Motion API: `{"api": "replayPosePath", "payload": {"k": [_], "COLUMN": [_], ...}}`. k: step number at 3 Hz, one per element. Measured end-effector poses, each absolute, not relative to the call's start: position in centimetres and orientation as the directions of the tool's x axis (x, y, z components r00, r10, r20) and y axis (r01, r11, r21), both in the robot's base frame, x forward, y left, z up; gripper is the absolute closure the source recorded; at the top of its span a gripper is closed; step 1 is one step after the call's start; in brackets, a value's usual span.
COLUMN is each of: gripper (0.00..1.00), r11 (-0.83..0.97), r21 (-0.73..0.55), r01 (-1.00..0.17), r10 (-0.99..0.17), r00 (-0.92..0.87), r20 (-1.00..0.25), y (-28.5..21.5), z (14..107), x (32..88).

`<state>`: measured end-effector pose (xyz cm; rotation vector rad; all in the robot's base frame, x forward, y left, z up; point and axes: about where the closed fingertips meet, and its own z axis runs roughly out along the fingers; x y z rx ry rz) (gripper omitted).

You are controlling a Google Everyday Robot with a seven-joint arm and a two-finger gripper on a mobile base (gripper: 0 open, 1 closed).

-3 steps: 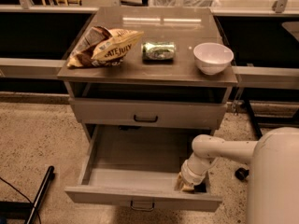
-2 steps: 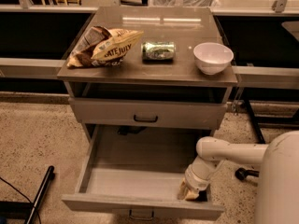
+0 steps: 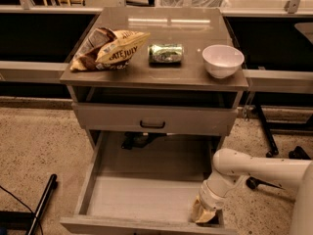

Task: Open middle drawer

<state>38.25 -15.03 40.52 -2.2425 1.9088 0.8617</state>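
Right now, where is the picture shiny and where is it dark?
In the camera view, light glares as pale streaks on the cabinet top; the gap under it is in deep shadow; the open middle drawer is evenly lit, with the gripper in its front corner at the picture's right.

I read this as a lab or test space, not a home. My landmark is the grey metal drawer cabinet [image 3: 161,31]. It stands alone on a speckled beige hard floor [image 3: 39,141], and a long grey bench [image 3: 34,72] with dark space beneath runs behind it. To its right are black wheeled legs [image 3: 268,136]. A thin black cable [image 3: 19,199] trails on the floor to its lower left. On its top sit a crumpled snack bag [image 3: 110,48], a green can [image 3: 165,53] and a white bowl [image 3: 223,60], laid out like props. My white-armed gripper [image 3: 205,214] sits at the cabinet's front right, in the pulled-out middle drawer [image 3: 146,195].
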Motion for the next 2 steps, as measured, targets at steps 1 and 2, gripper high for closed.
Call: {"api": "replayPosePath", "payload": {"k": [1, 2], "gripper": [1.00, 1.00], "r11": [-0.197, -0.150], "r21": [0.191, 0.027], "r01": [-0.962, -0.988], "r10": [-0.882, -0.880], "r00": [0.089, 0.121], "r20": [-0.462, -0.459], "y": [-15.5, -16.0], "z": [43.2, 47.1], "x": [38.6, 40.1]}}
